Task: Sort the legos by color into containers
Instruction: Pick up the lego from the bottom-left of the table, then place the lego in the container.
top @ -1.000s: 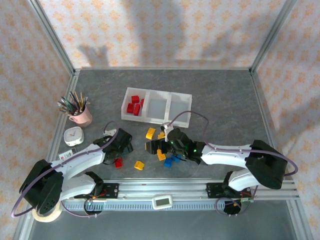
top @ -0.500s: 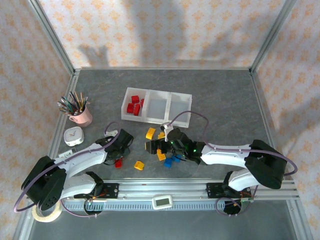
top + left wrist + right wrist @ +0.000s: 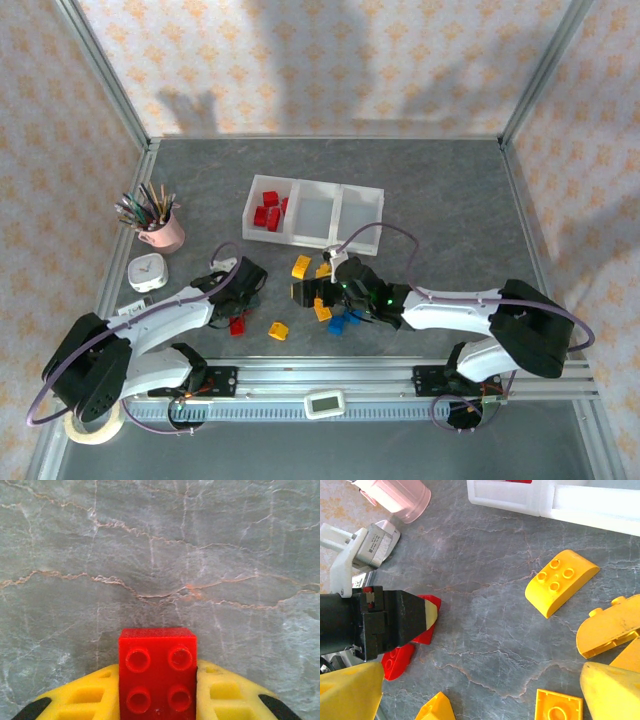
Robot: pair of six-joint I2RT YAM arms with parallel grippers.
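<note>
Held red brick point(image 3: 157, 672): studs facing the left wrist camera, pinched on two sides between the yellow pads point(image 3: 85, 700) of the left gripper point(image 3: 242, 290), whose jaws are pressed onto it.
Second red brick point(image 3: 397, 661): lying on the grey table point(image 3: 440, 190), just beside the left gripper on its near side.
Yellow bricks point(image 3: 301, 266): scattered on the table between the two grippers, one curved-topped.
Blue bricks point(image 3: 337, 323): together, just beside the right wrist.
Tray point(image 3: 362, 190): farther back, apart from the loose pieces. Its left compartment holds red bricks point(image 3: 268, 215).
Right gripper point(image 3: 480, 680): over the yellow bricks, jaws spread wide.
Left side: pink cup point(image 3: 160, 232) of pencils, white clock point(image 3: 148, 271) near it.
</note>
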